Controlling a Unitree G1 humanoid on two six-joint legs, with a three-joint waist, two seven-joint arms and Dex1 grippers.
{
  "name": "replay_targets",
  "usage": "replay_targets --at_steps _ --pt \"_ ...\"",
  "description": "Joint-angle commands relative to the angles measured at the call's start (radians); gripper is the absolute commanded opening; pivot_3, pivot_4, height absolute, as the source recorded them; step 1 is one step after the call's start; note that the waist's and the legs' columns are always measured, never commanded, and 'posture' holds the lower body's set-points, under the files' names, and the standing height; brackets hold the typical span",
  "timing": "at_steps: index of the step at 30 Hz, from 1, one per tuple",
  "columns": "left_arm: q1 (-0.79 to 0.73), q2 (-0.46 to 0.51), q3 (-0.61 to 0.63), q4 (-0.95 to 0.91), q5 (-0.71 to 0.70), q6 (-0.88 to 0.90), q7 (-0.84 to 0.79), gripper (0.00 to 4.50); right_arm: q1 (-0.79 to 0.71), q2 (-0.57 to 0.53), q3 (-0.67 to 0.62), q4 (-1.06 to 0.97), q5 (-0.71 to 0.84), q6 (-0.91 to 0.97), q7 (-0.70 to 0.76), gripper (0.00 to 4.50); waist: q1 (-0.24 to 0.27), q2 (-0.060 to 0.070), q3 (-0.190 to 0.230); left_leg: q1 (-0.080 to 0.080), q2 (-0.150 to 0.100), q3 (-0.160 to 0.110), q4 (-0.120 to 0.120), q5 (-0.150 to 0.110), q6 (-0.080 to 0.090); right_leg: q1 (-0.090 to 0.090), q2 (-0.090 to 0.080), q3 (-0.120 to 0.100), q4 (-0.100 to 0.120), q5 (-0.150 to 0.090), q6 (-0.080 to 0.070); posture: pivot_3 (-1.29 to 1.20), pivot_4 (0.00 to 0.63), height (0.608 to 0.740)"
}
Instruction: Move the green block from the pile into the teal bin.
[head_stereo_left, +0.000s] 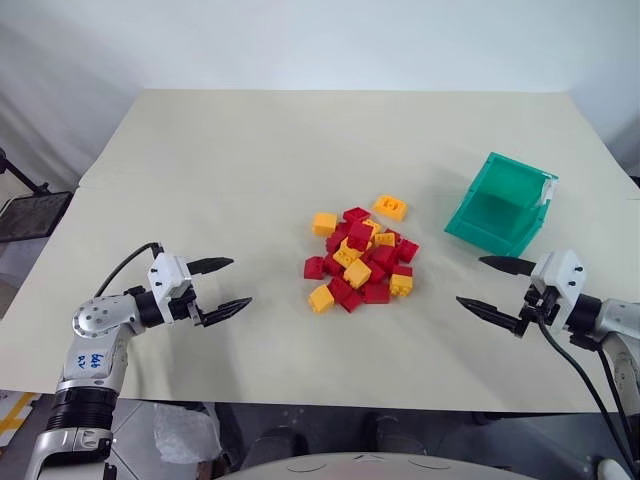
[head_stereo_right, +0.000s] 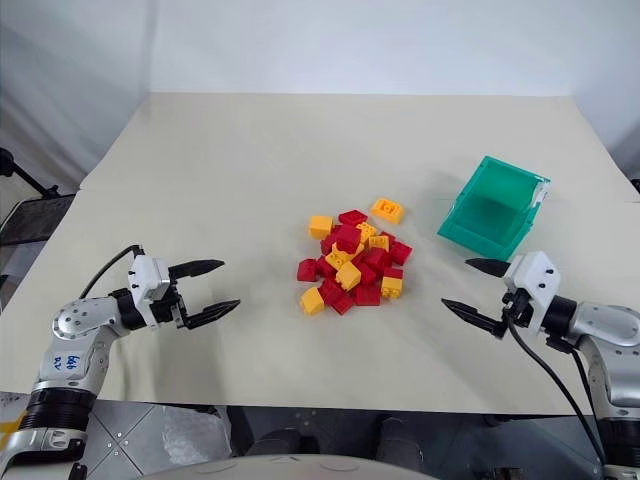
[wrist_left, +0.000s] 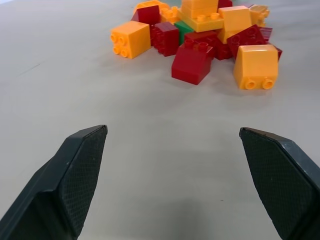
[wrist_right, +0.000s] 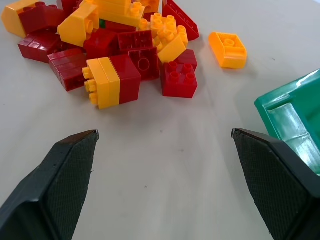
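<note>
The pile (head_stereo_left: 360, 258) of red and yellow-orange studded bricks lies at the middle of the pale table. Of the green block (wrist_left: 185, 28), just a sliver peeks out between red bricks and under a yellow-orange one, deep in the heap; it also shows as a small speck of green block (wrist_right: 102, 23) in the right wrist view. The teal bin (head_stereo_left: 500, 205) stands to the right of the pile and a little behind it, open and empty. My left gripper (head_stereo_left: 240, 282) hovers open to the left of the pile, pointing at it. My right gripper (head_stereo_left: 470, 281) is open to the right of the pile, in front of the bin.
One yellow-orange brick (head_stereo_left: 390, 207) lies apart just behind the pile. The table's front edge (head_stereo_left: 300, 405) runs close under both arms. A black stand (head_stereo_left: 30, 215) sits off the table's left side.
</note>
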Motion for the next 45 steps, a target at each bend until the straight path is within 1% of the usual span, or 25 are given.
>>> replay_targets --at_steps 1,6,11,15,16,17,21,23,27,28,29,30,32,34,36,41,45 --pt "-0.007 -0.002 0.005 -0.038 -0.012 0.018 0.005 4.50 -0.001 0.004 -0.011 -0.033 0.016 0.005 -0.009 4.46 0.000 0.000 0.000 0.000 0.000 0.000 0.000 0.000 0.000 0.000 0.000 0.000 0.000 0.000 0.000 0.00 0.150 0.740" --pt "-0.007 -0.007 0.005 -0.057 -0.014 0.043 0.019 4.50 0.006 -0.001 -0.012 -0.053 0.017 0.032 -0.021 4.46 0.000 0.000 0.000 0.000 0.000 0.000 0.000 0.000 0.000 0.000 0.000 0.000 0.000 0.000 0.000 0.00 0.150 0.740" --pt "-0.019 -0.011 0.001 -0.067 0.010 0.036 0.041 4.50 -0.003 -0.024 0.006 -0.070 0.018 0.133 -0.024 4.46 0.000 0.000 0.000 0.000 0.000 0.000 0.000 0.000 0.000 0.000 0.000 0.000 0.000 0.000 0.000 0.00 0.150 0.740" --pt "-0.038 -0.018 -0.001 -0.058 -0.008 0.013 0.001 4.50 -0.016 -0.028 0.010 -0.119 0.001 0.157 -0.053 4.46 0.001 0.000 0.000 0.000 0.000 0.000 0.000 0.000 0.000 0.000 0.000 0.000 0.000 0.000 0.000 0.00 0.150 0.740" --pt "-0.043 -0.019 -0.001 -0.056 -0.009 0.012 -0.003 4.50 -0.020 -0.022 0.004 -0.137 0.003 0.166 -0.071 4.08 0.001 0.000 0.000 0.000 0.000 0.000 0.000 0.000 0.000 0.000 0.000 0.000 0.000 0.000 0.000 0.00 0.150 0.740" --pt "-0.051 -0.022 -0.001 -0.056 -0.014 0.014 -0.008 4.50 -0.018 -0.022 -0.002 -0.175 0.022 0.192 -0.077 3.92 0.001 0.000 0.000 0.000 0.000 0.000 0.000 0.000 0.000 0.000 0.000 0.001 0.000 0.000 0.000 0.00 0.150 0.740" --pt "-0.088 -0.055 0.009 -0.052 -0.052 -0.030 -0.052 4.50 -0.044 -0.010 0.024 -0.393 0.106 0.372 -0.161 2.48 0.001 0.000 0.000 0.000 0.000 0.000 0.000 0.000 0.000 -0.001 0.000 0.002 0.000 0.000 0.000 0.00 0.150 0.740" --pt "-0.095 -0.065 0.012 -0.053 -0.069 -0.033 -0.077 4.50 -0.071 -0.002 0.063 -0.465 0.121 0.450 -0.204 1.79 0.001 0.000 0.000 0.000 0.000 0.000 0.000 0.000 0.000 0.000 0.000 0.003 0.000 0.000 0.000 0.00 0.150 0.740" --pt "-0.099 -0.077 0.012 -0.064 -0.114 -0.033 -0.141 4.50 -0.143 0.052 0.156 -0.551 0.149 0.570 -0.290 0.42 -0.001 -0.001 0.000 0.000 0.001 0.000 0.000 0.000 -0.001 0.000 0.001 0.005 0.000 0.000 0.000 0.00 0.150 0.740" --pt "-0.100 -0.078 0.012 -0.066 -0.121 -0.030 -0.151 4.50 -0.163 0.067 0.181 -0.559 0.149 0.598 -0.311 0.15 -0.001 -0.002 0.000 0.000 0.001 0.000 0.000 0.000 -0.001 -0.001 0.001 0.005 0.000 0.000 0.000 0.00 0.150 0.740" --pt "-0.100 -0.079 0.011 -0.069 -0.124 -0.026 -0.156 4.50 -0.176 0.076 0.194 -0.564 0.150 0.619 -0.325 0.01 -0.001 -0.002 0.000 -0.001 0.001 0.000 0.000 0.000 -0.001 -0.001 0.001 0.005 0.000 0.000 0.000 0.00 0.150 0.740" --pt "-0.101 -0.078 0.011 -0.068 -0.124 -0.028 -0.161 4.50 -0.196 0.093 0.218 -0.568 0.146 0.645 -0.347 0.01 -0.001 -0.002 0.000 -0.001 0.001 0.000 0.000 0.000 -0.001 -0.001 0.001 0.005 -0.001 0.000 0.000 0.00 0.150 0.740" --pt "-0.108 -0.083 0.016 -0.062 -0.126 -0.030 -0.157 4.50 -0.259 0.176 0.296 -0.549 0.140 0.675 -0.394 0.01 -0.001 -0.002 0.000 -0.001 0.000 0.000 0.000 0.000 0.000 -0.001 0.001 0.005 0.000 0.000 0.000 0.00 0.150 0.740" --pt "-0.105 -0.094 0.013 -0.066 -0.121 -0.033 -0.146 4.50 -0.304 0.243 0.390 -0.504 0.103 0.669 -0.403 0.01 -0.003 -0.002 0.000 -0.001 0.001 0.000 0.000 0.000 0.000 -0.001 0.001 0.005 0.000 0.000 0.000 0.00 0.150 0.740" --pt "-0.093 -0.108 0.008 -0.087 -0.118 -0.031 -0.131 4.50 -0.331 0.291 0.447 -0.448 0.065 0.647 -0.406 0.01 -0.003 -0.003 0.000 -0.001 0.001 0.000 0.000 0.000 0.000 -0.002 0.001 0.005 0.000 0.000 0.000 0.00 0.150 0.740" --pt "-0.051 -0.121 0.008 -0.141 -0.115 -0.021 -0.101 4.50 -0.376 0.359 0.496 -0.308 -0.004 0.569 -0.399 0.01 -0.004 -0.003 0.000 -0.003 -0.001 0.000 0.001 -0.001 0.002 -0.003 0.001 0.002 -0.001 0.001 0.001 0.00 0.150 0.740" --pt "-0.019 -0.114 0.020 -0.164 -0.114 -0.021 -0.079 4.50 -0.444 0.405 0.497 -0.123 -0.082 0.473 -0.406 0.01 -0.013 -0.003 0.000 -0.003 0.000 0.001 0.000 -0.001 0.002 -0.003 0.001 0.001 -0.001 0.001 0.001 0.00 0.150 0.740"
